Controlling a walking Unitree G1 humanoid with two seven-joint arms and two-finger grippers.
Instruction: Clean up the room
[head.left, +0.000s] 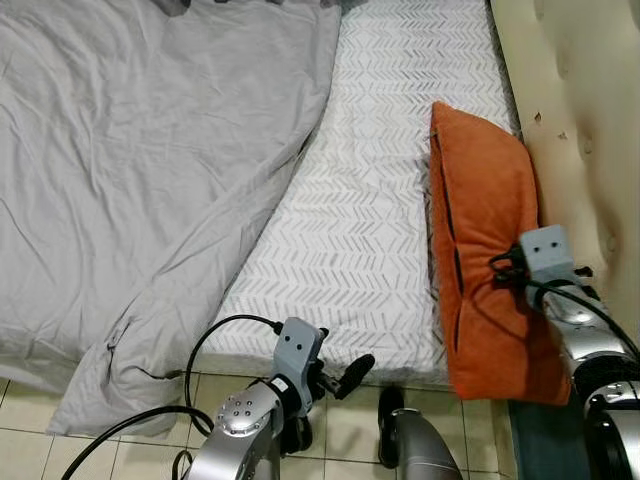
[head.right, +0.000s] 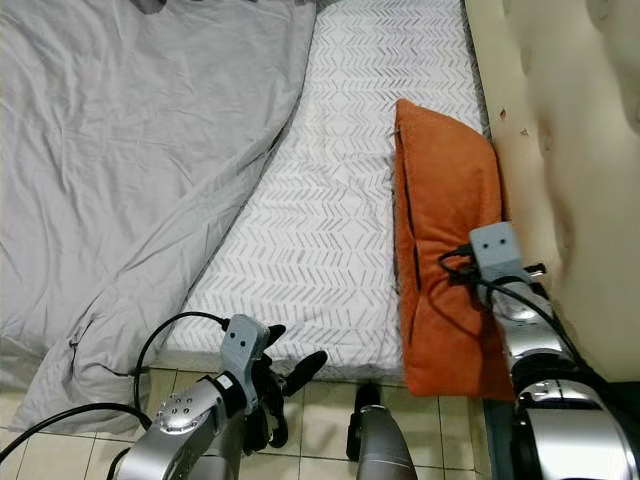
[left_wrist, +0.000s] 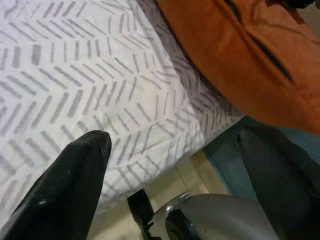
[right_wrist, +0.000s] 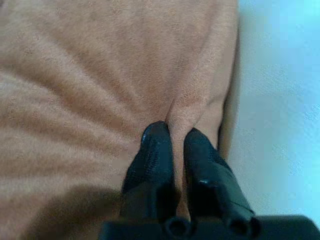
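Note:
An orange pillow (head.left: 485, 230) stands on edge along the right side of the bed, leaning toward the cream headboard (head.left: 590, 120). My right gripper (right_wrist: 175, 132) is shut on a pinched fold of the pillow's fabric near its lower right side. In the left eye view its grey wrist box (head.left: 546, 255) covers the fingers. My left gripper (left_wrist: 175, 145) hangs open and holds nothing. It is low at the bed's front edge, just off the patterned sheet (left_wrist: 75, 75), left of the pillow's lower corner.
A crumpled grey duvet (head.left: 140, 170) covers the bed's left half and droops to the tiled floor (head.left: 350, 420). White chevron sheet (head.left: 370, 200) lies bare in the middle. A narrow teal strip (head.left: 535, 440) runs between bed and headboard.

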